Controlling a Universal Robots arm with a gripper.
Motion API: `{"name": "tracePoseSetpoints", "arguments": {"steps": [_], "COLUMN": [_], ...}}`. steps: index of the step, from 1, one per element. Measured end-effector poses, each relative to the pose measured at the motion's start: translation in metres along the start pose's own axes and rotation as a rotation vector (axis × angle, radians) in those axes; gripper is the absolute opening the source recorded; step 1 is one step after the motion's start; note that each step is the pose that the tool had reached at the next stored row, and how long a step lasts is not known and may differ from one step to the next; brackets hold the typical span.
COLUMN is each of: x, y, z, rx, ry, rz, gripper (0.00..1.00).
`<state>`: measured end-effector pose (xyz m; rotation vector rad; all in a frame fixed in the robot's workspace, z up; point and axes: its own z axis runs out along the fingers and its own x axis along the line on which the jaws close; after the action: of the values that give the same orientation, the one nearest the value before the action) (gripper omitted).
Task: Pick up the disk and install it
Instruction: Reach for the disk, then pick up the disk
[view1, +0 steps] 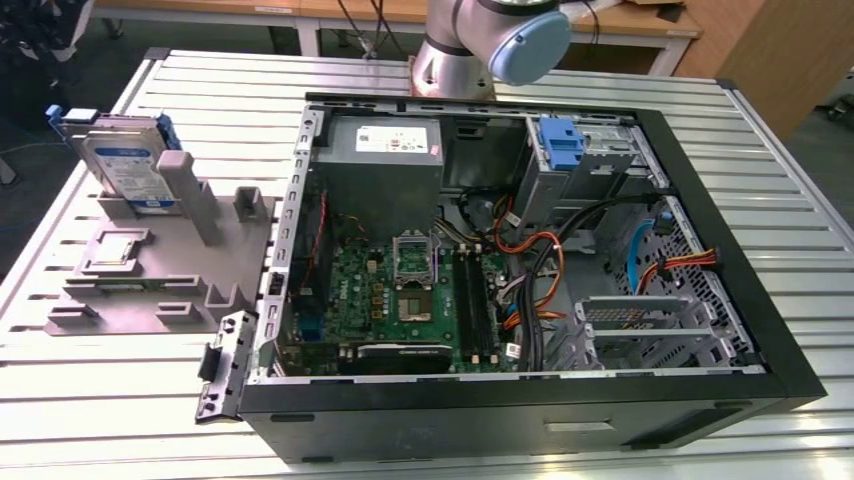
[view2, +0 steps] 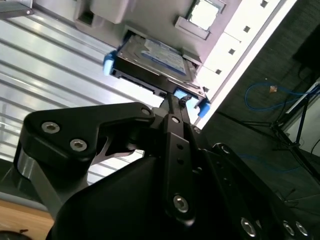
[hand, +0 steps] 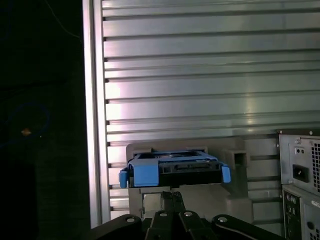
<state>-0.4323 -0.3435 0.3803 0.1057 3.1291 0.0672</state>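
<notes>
Within the grey holder block, the disk stands on edge, likely for easy grasping (gripper near, fingers together).

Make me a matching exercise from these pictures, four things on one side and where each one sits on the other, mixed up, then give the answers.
Things:
1. disk
2. circuit board
3. blue bracket
4. arm

Places:
A. lying flat inside the computer case
B. standing in the grey holder
C. behind the case, in the exterior view
D. on the metal bay

Pairs: 1-B, 2-A, 3-D, 4-C.
</notes>
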Motion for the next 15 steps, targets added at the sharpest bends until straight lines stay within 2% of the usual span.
{"name": "tracePoseSetpoints", "arguments": {"steps": [2, 8, 15], "x": [0.0046, 0.0048, 0.0048], "y": [-0.0002, -0.0001, -0.0001], "z": [0.0005, 0.0004, 0.0004], "rx": [0.0001, 0.0004, 0.0004], "ry": [0.0024, 0.0075, 0.0076], "rz": [0.0, 0.0, 0.0], "gripper": [0.1, 0.1, 0.1]}}
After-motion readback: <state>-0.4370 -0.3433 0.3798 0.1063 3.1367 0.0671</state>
